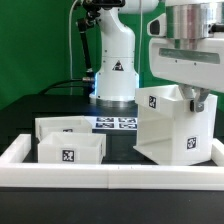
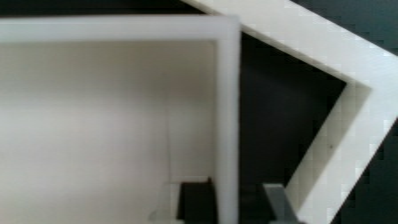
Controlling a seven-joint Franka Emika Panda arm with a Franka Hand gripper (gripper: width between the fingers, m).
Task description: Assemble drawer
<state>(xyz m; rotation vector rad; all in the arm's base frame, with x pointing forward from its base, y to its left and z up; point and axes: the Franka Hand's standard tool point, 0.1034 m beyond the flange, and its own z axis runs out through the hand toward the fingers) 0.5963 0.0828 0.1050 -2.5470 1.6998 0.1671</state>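
The drawer's tall white housing [image 1: 172, 128] stands at the exterior view's right, open side up, with square tags on its faces. My gripper [image 1: 195, 101] comes down on its near right top edge. In the wrist view one housing wall [image 2: 228, 110] runs between my two fingers [image 2: 201, 203], which are closed on it, my gripper [image 2: 244, 205] straddling the wall. Two small white trays [image 1: 68, 125] [image 1: 72, 150], the nearer with a tag on its front, stand apart at the exterior view's left.
A long low white border wall [image 1: 110, 176] runs along the front and turns up both sides; it shows in the wrist view [image 2: 329, 70] just beside the housing. The marker board [image 1: 116, 123] lies behind, in front of the robot base [image 1: 113, 75].
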